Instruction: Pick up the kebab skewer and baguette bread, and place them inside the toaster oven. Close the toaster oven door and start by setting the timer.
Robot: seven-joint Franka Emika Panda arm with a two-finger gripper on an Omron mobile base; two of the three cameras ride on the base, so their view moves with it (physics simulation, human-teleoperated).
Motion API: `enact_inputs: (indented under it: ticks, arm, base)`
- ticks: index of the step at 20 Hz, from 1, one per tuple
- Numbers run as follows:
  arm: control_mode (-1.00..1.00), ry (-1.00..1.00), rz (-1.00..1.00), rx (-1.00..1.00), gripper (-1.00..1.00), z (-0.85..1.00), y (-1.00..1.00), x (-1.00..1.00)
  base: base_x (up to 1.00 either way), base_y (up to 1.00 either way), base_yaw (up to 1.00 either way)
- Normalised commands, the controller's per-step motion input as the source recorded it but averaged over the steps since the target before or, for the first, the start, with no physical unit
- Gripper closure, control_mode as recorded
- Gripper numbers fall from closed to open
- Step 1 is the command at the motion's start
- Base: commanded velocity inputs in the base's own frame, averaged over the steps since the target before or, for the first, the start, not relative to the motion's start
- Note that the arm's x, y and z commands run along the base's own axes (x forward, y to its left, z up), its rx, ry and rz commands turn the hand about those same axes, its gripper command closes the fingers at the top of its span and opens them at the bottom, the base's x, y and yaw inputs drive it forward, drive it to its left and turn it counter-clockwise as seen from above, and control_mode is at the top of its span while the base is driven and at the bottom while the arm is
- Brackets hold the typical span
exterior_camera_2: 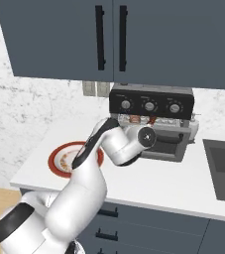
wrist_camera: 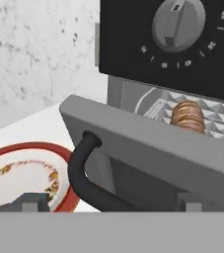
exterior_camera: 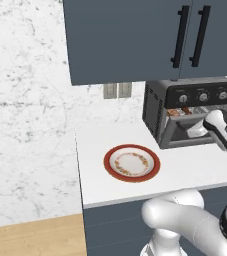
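- The toaster oven stands on the white counter, and its door hangs partly open, tilted outward.
- The baguette bread lies on the rack inside; the kebab skewer shows as reddish chunks next to it.
- The gripper sits right at the door's black bar handle, fingers spread wide, gripping nothing.
- A red-rimmed plate rests empty on the counter just left of the oven.
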Motion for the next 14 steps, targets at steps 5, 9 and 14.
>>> enact_inputs:
  ticks: [5, 9, 14]
  arm:
    - [-1.0, -0.18, -0.1, 0.0, -1.0, 0.0, 0.3, 0.62]
    - [-1.0, -0.15, -0.09, 0.0, -1.0, 0.0, 0.19, 0.41]
    - [-1.0, -0.14, -0.08, 0.0, -1.0, 0.0, 0.15, 0.46]
  base:
    - [0.0, 0.0, 0.0]
    - [0.0, 0.0, 0.0]
    - [0.0, 0.0, 0.0]
